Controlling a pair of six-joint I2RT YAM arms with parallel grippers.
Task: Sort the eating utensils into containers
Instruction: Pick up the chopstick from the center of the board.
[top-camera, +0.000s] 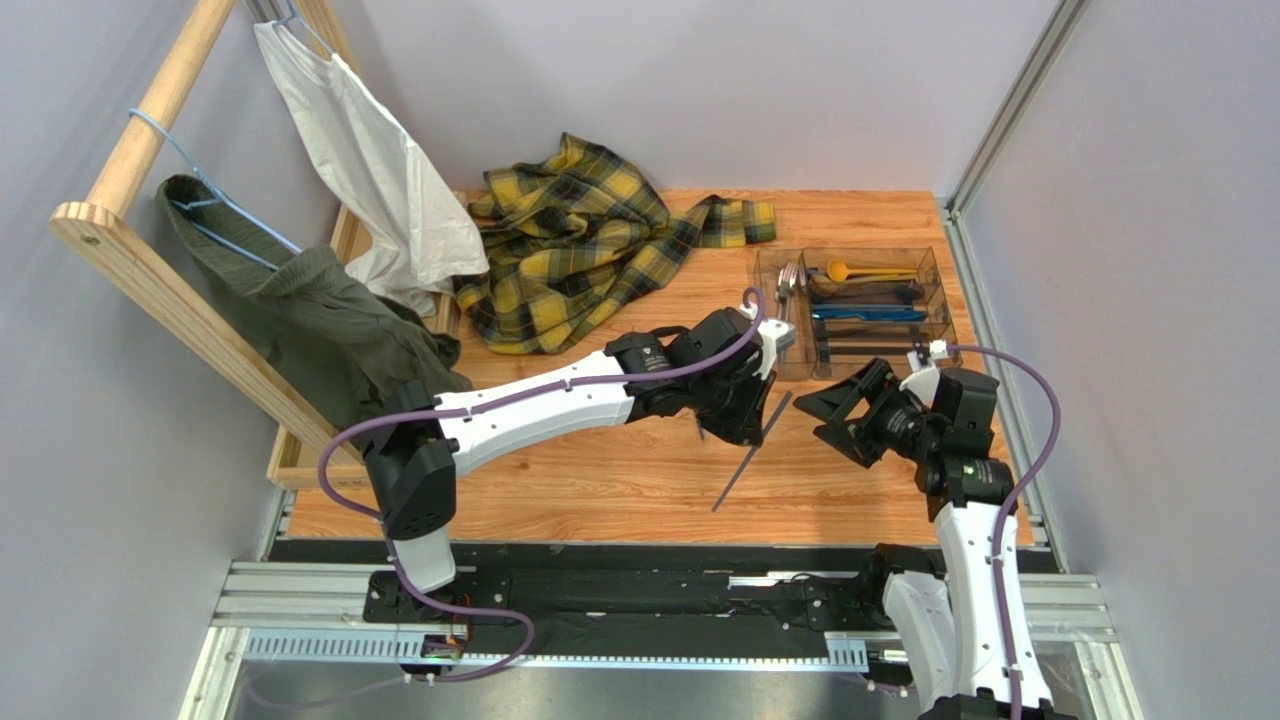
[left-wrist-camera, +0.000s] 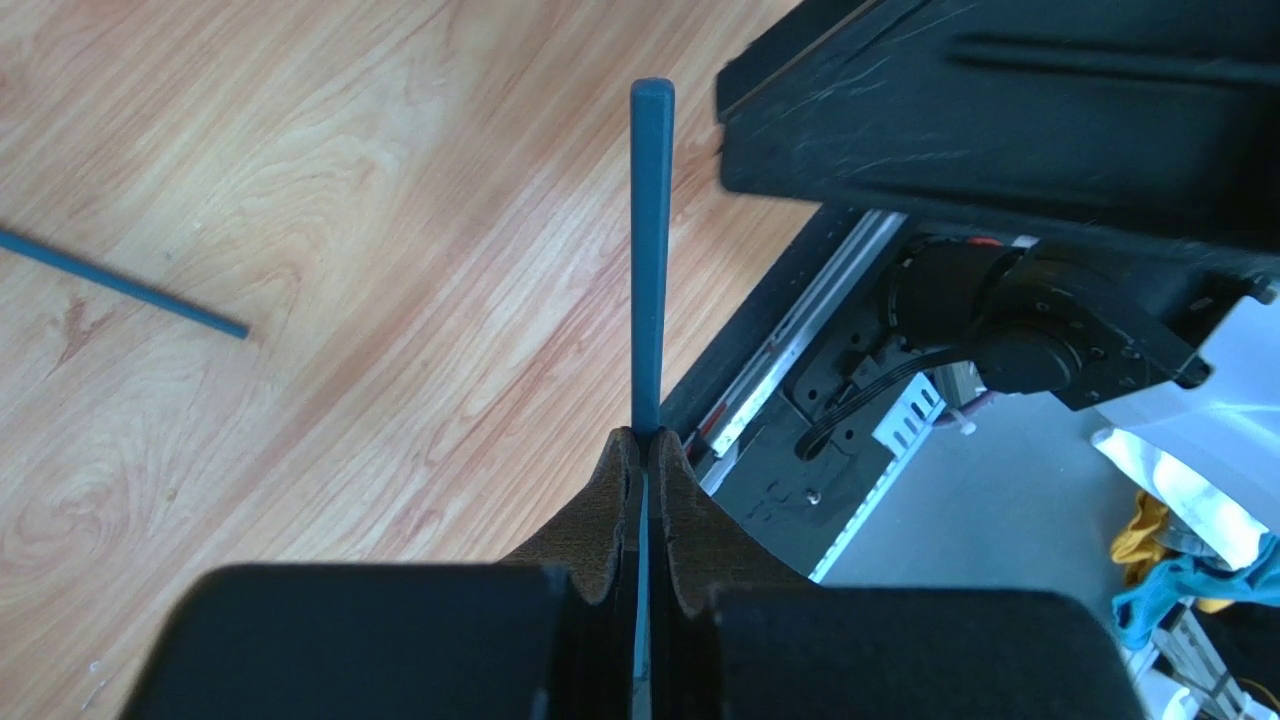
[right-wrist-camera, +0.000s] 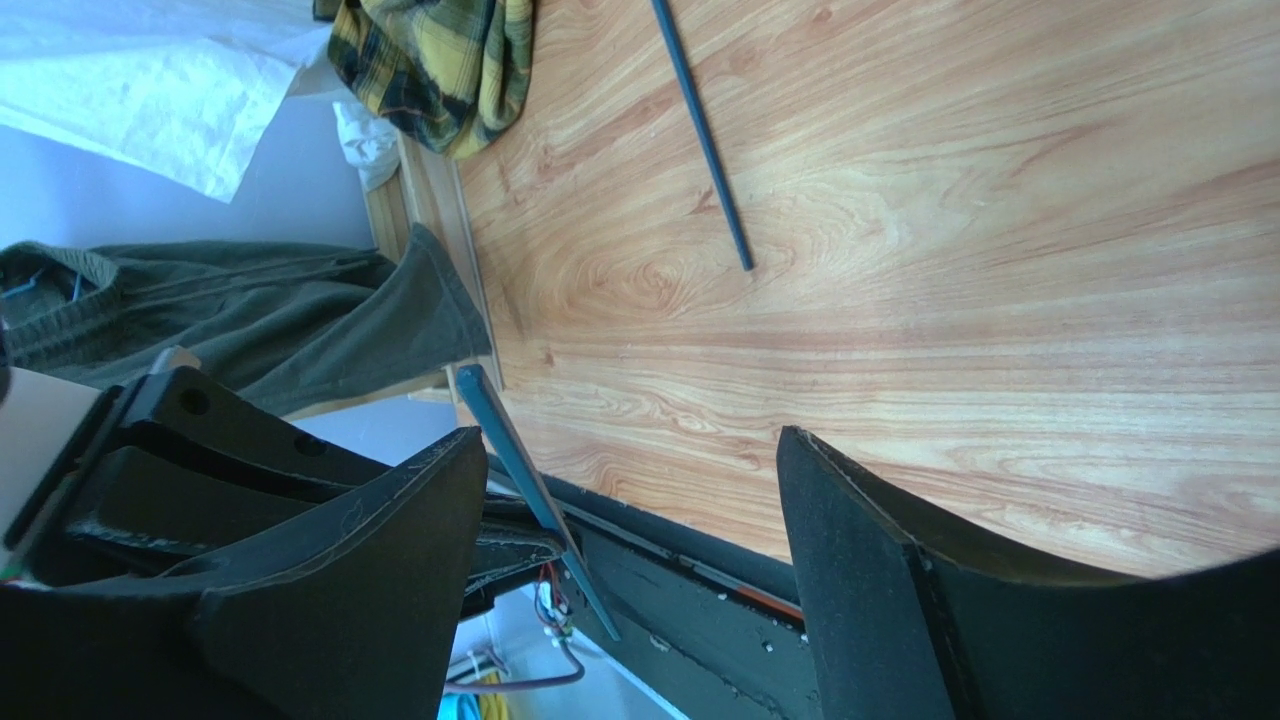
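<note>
My left gripper (top-camera: 751, 417) is shut on a slim dark grey stick (top-camera: 748, 455) and holds it slanting above the wooden table; in the left wrist view the stick (left-wrist-camera: 651, 255) stands straight out of the closed pads (left-wrist-camera: 613, 495). My right gripper (top-camera: 836, 413) is open and empty just right of it; in the right wrist view (right-wrist-camera: 631, 443) the held stick (right-wrist-camera: 529, 488) hangs beside its left finger. A second dark stick (right-wrist-camera: 700, 138) lies flat on the table (left-wrist-camera: 128, 288). The clear compartment tray (top-camera: 929, 258) at the back right holds a silver fork (top-camera: 786, 279), a gold spoon (top-camera: 867, 273), blue pieces (top-camera: 869, 314) and dark pieces (top-camera: 872, 347).
A yellow plaid shirt (top-camera: 579, 240) lies crumpled at the back centre. A wooden rack (top-camera: 150, 285) at the left carries a white cloth (top-camera: 368, 165) and an olive garment (top-camera: 308, 323). The black rail with the arm bases (top-camera: 646, 593) runs along the near edge.
</note>
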